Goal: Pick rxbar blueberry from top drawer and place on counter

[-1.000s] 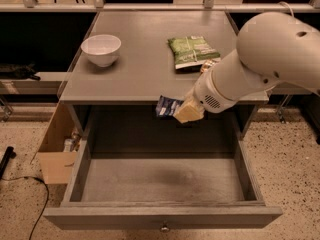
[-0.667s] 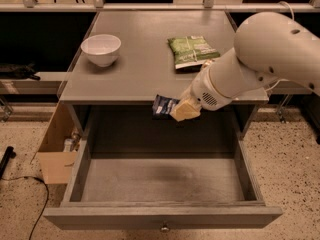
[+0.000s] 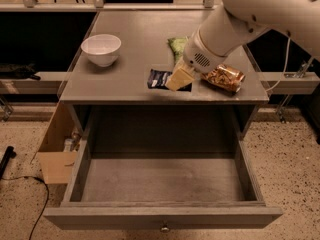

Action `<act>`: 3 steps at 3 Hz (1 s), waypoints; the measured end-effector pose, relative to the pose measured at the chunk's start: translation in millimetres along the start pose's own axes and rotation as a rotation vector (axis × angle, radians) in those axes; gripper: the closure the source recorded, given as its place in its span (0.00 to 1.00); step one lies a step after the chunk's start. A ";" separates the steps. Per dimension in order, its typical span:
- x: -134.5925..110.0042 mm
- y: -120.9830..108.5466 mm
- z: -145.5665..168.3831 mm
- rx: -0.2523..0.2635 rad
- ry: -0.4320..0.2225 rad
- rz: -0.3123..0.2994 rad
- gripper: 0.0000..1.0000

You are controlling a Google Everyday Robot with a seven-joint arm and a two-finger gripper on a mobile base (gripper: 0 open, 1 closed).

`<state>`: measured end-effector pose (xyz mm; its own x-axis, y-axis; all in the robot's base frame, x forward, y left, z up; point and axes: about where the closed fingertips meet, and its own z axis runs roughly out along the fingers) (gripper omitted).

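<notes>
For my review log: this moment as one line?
tool: above counter front, holding blue bar | blue bar: just above counter | drawer: open, empty | bowl, green bag, orange packet: on counter

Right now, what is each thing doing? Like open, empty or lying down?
top drawer: pulled open, empty.
rxbar blueberry: held just above the counter, near its front edge.
gripper: low over the counter, at the bar's right end.
white bowl: upright on the counter, looks empty.
green bag: on the counter, partly hidden behind the arm.
orange-brown packet: lying on the counter, right of the gripper.
</notes>
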<state>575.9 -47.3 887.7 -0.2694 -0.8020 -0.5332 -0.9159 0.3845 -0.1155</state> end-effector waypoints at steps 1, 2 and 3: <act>-2.2 5.4 -5.8 0.006 -0.021 0.000 1.00; 30.9 13.3 -1.6 -0.010 -0.059 0.069 1.00; 36.5 12.2 6.4 -0.036 -0.095 0.094 1.00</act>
<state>556.8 -68.9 861.5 -0.3269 -0.7155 -0.6175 -0.8984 0.4380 -0.0320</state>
